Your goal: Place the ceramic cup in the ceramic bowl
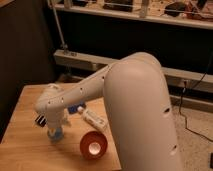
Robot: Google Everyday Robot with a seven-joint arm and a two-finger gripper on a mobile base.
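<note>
The light-blue ceramic cup (55,134) stands on the wooden table (22,145) at the front left. My gripper (54,125) hangs from the white arm's wrist (51,103) and reaches straight down onto the cup, hiding its top. The reddish-brown ceramic bowl (94,145) sits on the table to the right of the cup, near the front edge. It is empty, with a bright glint inside.
A white oblong object (95,120) lies on the table between the arm and the bowl. A small dark-blue piece (80,108) lies behind it. My large white arm (140,110) fills the right side. Dark shelving (125,30) stands behind the table.
</note>
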